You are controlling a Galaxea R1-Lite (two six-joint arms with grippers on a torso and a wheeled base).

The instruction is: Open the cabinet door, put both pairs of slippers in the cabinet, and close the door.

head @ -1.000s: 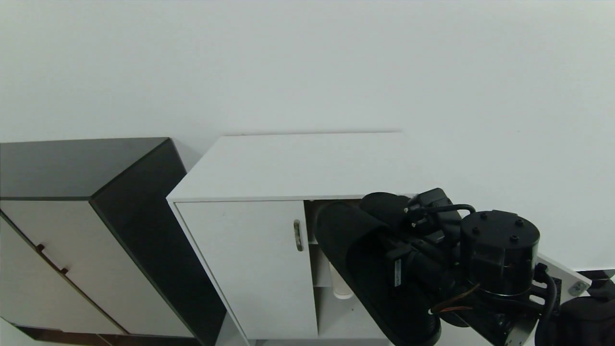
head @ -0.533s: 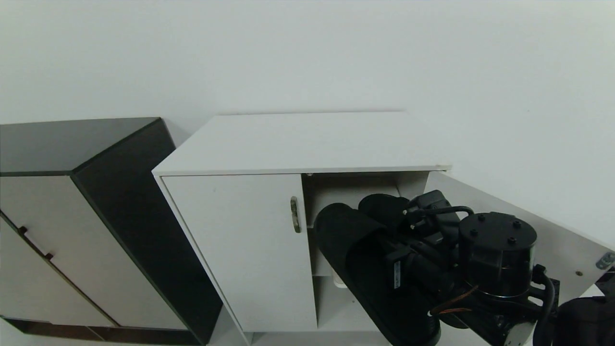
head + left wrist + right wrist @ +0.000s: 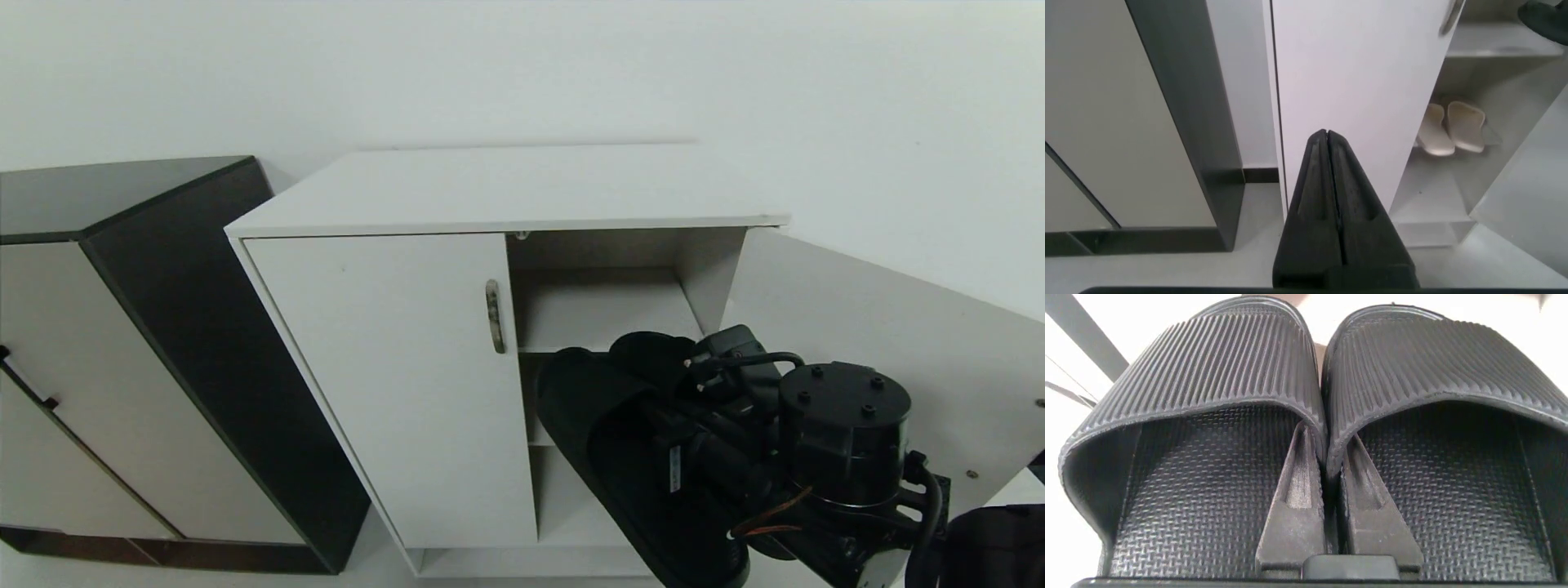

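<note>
The white cabinet (image 3: 506, 188) stands with its right door (image 3: 898, 327) swung wide and its left door (image 3: 384, 384) closed. Just in front of the cabinet's open right half hangs the black pair of slippers (image 3: 620, 425), toes towards the shelves, about level with the shelf below the cabinet's top compartment. A pale pair (image 3: 1454, 126) already lies side by side on a lower shelf inside the cabinet.

The black pair looks like moulded foam or rubber: light, bendy and grippy, with ribbed straps and knobbled footbeds, so slipping is unlikely but sagging is. The right gripper (image 3: 1327, 445) has its fingers nearly closed, one inside each slipper, pinching the two adjoining inner walls together under the straps. That seems the sensible hold, since one pinch carries both. The outer edges are free, though, and could droop or splay and catch a shelf edge on the way into the cabinet.

The left gripper (image 3: 1328, 196) is fully closed on nothing, low in front of the cabinet's closed door.
</note>
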